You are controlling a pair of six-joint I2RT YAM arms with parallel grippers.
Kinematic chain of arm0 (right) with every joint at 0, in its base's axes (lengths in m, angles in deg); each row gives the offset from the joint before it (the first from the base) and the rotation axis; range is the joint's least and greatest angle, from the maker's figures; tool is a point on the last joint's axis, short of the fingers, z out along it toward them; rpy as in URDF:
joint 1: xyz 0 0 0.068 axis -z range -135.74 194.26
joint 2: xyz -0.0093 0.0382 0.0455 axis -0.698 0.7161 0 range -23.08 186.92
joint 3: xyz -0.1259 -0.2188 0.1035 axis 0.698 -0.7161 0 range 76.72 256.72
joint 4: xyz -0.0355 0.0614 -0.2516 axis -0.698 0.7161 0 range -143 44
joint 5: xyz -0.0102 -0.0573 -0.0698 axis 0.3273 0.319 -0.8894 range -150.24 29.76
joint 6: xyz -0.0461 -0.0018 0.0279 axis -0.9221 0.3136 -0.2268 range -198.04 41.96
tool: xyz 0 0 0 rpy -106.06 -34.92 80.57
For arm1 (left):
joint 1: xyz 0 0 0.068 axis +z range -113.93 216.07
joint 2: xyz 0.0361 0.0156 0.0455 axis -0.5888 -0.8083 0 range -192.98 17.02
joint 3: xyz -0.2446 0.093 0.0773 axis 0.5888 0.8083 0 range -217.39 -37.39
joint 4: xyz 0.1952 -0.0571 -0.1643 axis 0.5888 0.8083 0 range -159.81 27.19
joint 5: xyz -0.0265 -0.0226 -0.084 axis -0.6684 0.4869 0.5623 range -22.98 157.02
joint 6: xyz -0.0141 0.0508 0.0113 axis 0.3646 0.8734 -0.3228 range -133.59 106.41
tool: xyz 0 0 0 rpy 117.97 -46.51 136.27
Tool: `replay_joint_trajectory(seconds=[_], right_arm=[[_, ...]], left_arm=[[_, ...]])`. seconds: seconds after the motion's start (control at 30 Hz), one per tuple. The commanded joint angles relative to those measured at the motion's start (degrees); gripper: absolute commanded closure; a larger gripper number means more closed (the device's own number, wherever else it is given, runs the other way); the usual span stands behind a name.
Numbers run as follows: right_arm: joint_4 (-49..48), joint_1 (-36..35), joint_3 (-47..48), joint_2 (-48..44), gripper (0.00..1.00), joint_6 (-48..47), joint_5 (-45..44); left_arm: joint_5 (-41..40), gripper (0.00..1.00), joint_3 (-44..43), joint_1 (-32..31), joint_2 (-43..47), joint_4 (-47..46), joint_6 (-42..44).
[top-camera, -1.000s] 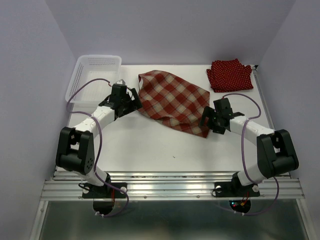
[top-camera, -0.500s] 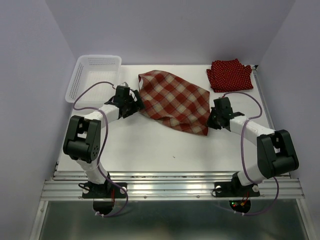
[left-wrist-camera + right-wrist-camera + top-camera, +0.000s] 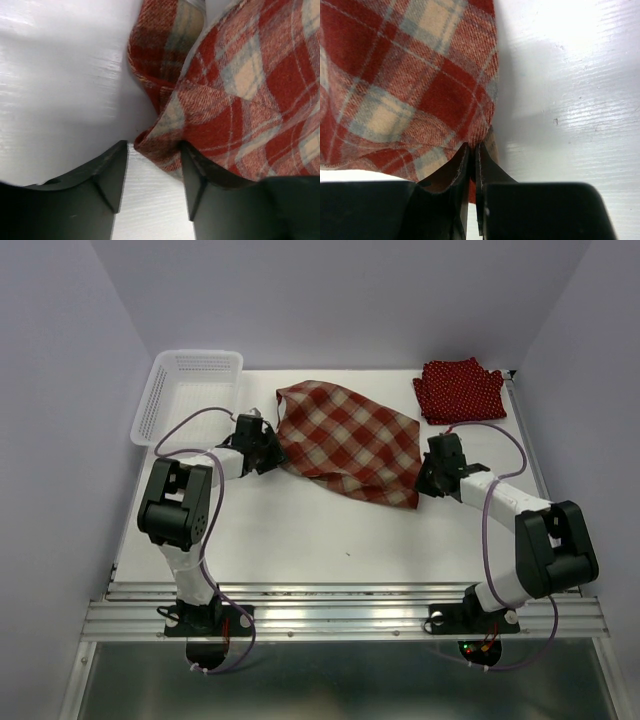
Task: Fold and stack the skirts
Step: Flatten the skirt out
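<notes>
**A:** Top external view first: where does the plaid skirt lie?

**B:** It lies spread on the white counter, near the middle and a little toward 12 o'clock.

**A:** And the left gripper?

**B:** It is low at the skirt's 9 o'clock edge. In the left wrist view its fingers stand apart, and a rumpled fold of the hem is between them. The cloth touches one finger, and beside the other there is a gap, so nothing is pinched.

**A:** The right gripper?

**B:** It is at the skirt's 4 o'clock corner. The right wrist view shows its fingers pressed together on the plaid edge, pinching it close to the counter.

**A:** What else is there?

**B:** The dotted skirt is a folded dark red pile at 1 o'clock, well apart from the plaid one. How many layers it has, I cannot tell. A white basket stands at 10 o'clock, at the counter's edge.
</notes>
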Motion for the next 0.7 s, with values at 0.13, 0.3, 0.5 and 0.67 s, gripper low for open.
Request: replay_joint_trajectory(seconds=[0.13, 0.3, 0.5, 0.67], right_arm=[[-0.3, -0.4, 2.4, 0.0, 0.93, 0.3, -1.3], [0.8, -0.4, 5.8, -2.9, 0.96, -2.5, -2.0], [-2.1, -0.4, 10.0, -14.1, 0.99, -6.7, -4.0], [-6.2, -0.4, 18.8, -23.3, 0.99, -7.8, -3.2]], left_arm=[[4.4, 1.0, -1.1, 0.4, -1.4, -3.8, 0.4], [4.2, 1.0, -0.6, 0.5, 5.3, -2.3, 1.5], [4.6, 1.0, -0.5, 0.4, 26.3, -1.9, 1.9], [4.4, 1.0, -11.2, 0.4, 37.2, 0.2, 4.0]])
